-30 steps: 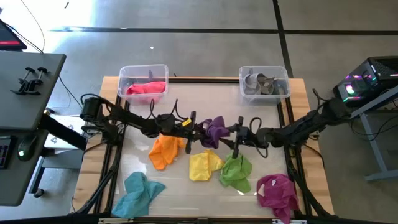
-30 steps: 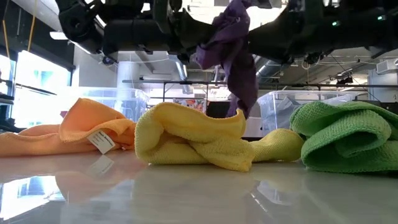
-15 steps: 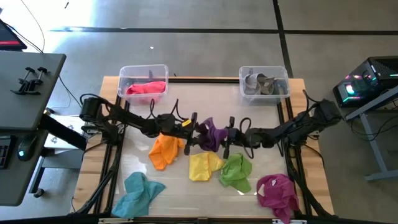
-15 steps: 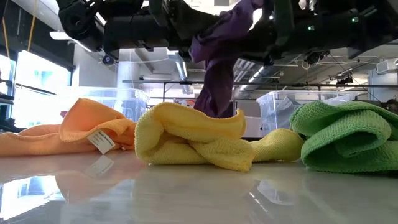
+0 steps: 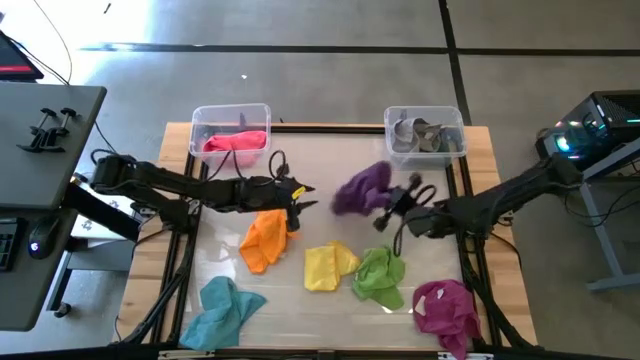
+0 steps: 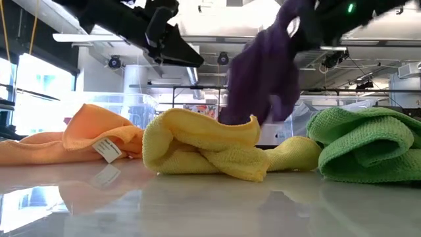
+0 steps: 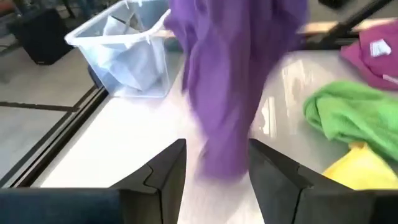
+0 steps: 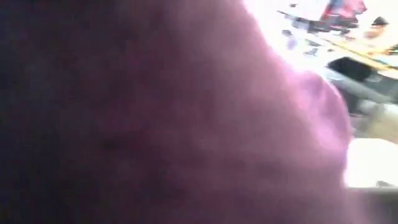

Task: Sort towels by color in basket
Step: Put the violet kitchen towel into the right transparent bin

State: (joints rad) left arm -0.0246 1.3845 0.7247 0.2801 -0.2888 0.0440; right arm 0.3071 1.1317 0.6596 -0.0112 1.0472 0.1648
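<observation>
A purple towel (image 5: 360,188) hangs in the air over the table's middle, with my right gripper (image 5: 389,203) shut on it; in the right wrist view the purple towel (image 8: 155,112) fills the picture. My left gripper (image 5: 300,203) stands open a little to its left, touching nothing; the purple towel (image 7: 236,74) hangs beyond its fingers. On the table lie an orange towel (image 5: 265,238), a yellow towel (image 5: 328,266), a lime green towel (image 5: 380,276), a magenta towel (image 5: 445,306) and a teal towel (image 5: 225,308). My right gripper holds the purple towel at its right-hand side (image 5: 378,196), coming at it from the table's right, roughly level. The cloth bunches over the fingers and hides the place of contact. The towel (image 6: 263,79) hangs slack below the gripper, its lower end hidden behind the yellow towel.
Two clear bins stand at the far edge: the left bin (image 5: 200,122) holds a pink towel (image 5: 236,141), the right bin (image 5: 455,118) a grey towel (image 5: 420,134). The table top (image 5: 320,160) is bare between the bins. Desks and equipment flank the table.
My left gripper has opened, let go of the purple towel and drawn back toward the table's left edge. My right gripper came in, shut on the towel and carried it toward the right and far edge; the towel swings below it.
</observation>
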